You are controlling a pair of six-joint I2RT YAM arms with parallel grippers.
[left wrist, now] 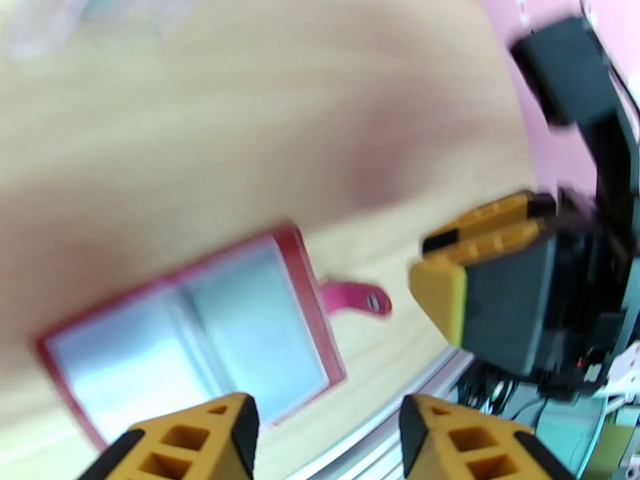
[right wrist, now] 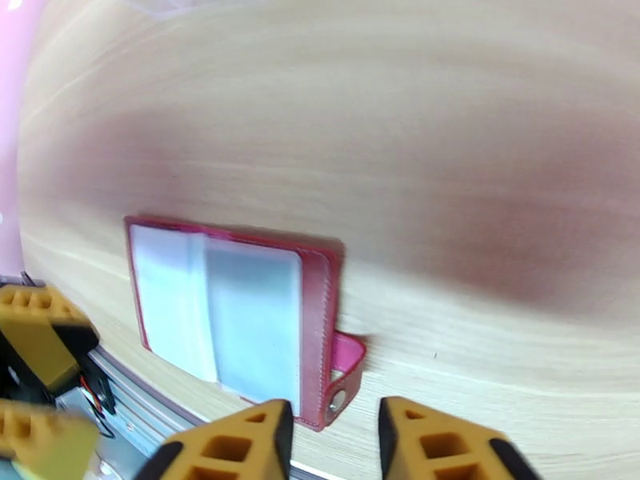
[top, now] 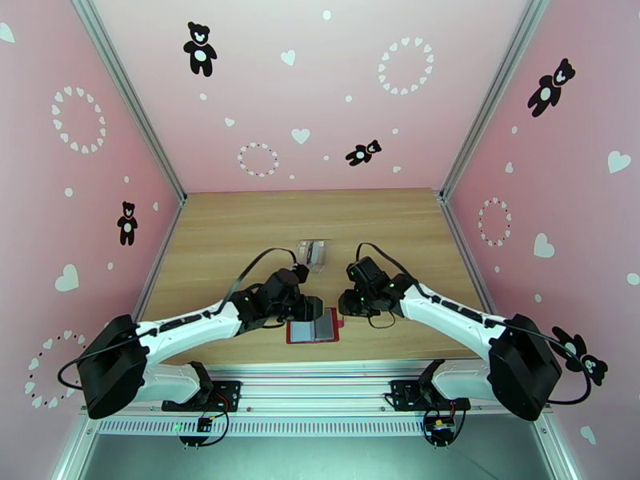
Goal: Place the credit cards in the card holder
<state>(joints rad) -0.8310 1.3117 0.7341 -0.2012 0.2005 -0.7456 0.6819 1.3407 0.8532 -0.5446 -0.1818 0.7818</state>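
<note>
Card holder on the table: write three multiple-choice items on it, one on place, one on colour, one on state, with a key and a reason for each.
1. Where does the card holder lie?
A) near edge of the table
B) against the back wall
C) on the metal rail
2. What colour is its cover?
A) blue
B) dark red
C) green
3. What state is it in?
A) snapped shut
B) lifted in the air
C) open flat, sleeves up

Key: 1 A, the clear tray lies beyond it. 2 B, a red rim frames the grey sleeves. 3 C, both sleeves face up and the snap tab lies loose beside it.
</note>
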